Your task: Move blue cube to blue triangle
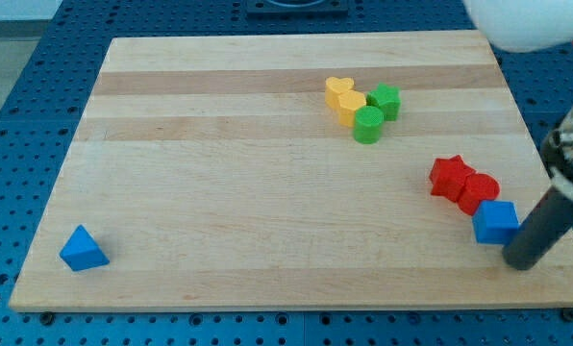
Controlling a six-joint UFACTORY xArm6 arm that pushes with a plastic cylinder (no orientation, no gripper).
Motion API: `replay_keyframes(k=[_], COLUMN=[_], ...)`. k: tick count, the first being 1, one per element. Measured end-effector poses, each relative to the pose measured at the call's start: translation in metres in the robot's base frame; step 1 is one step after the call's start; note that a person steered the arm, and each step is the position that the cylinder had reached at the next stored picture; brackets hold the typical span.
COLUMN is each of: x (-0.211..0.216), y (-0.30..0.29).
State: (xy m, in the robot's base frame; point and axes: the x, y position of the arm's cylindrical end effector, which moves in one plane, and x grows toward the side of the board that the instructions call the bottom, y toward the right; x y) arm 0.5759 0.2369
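Tip (520, 262) sits lower right of frame, just right of blue cube (495, 222), about touching; no claw on rod, nothing held. Red blocks (463, 182) crowd cube's upper left. Blue triangle (83, 250) far off, lower left. Yellow (345, 98) & green blocks (376, 113) upper middle, off the direct line.

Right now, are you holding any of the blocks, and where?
No, nothing is held. I only have a rod for pushing. My tip sits on the board just to the view's right of the blue cube, close beside it.
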Motion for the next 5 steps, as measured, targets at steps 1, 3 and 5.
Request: replay_keyframes(k=[1,3,5], x=[-0.019,-0.031,-0.033], y=[0.017,0.006,-0.056])
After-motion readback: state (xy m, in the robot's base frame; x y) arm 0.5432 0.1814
